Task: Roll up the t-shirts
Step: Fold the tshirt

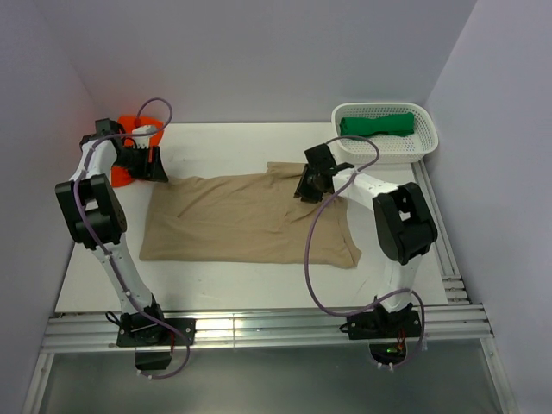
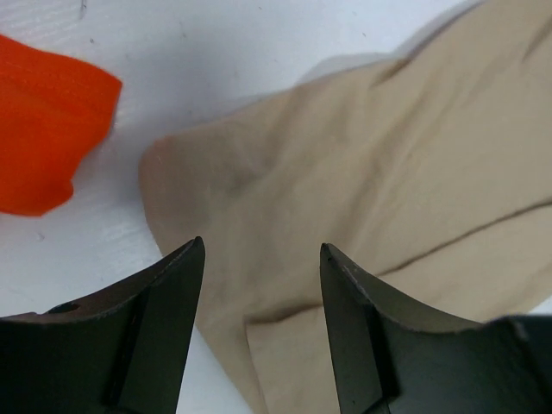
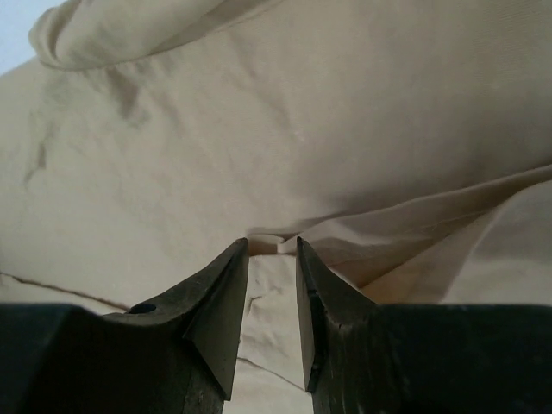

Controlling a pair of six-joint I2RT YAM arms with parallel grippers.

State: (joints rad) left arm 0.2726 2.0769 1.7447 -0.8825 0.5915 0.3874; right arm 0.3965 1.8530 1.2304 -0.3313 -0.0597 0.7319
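The tan t-shirt [image 1: 233,220] lies flat across the middle of the table, folded into a long band. My left gripper [image 1: 158,169] is open just above its far left corner [image 2: 362,164], with cloth under the gap. The orange t-shirt [image 1: 122,177] is bunched to the left of that gripper and also shows in the left wrist view [image 2: 43,129]. My right gripper [image 1: 307,188] is at the shirt's far right part, its jaws close together with a fold of tan cloth [image 3: 302,112] lying beneath them. The dark green t-shirt [image 1: 377,125] lies in the basket.
A white plastic basket [image 1: 429,142] stands at the far right corner. Grey walls close in the table on the left, back and right. A metal rail runs along the table's right and near edges [image 1: 259,328].
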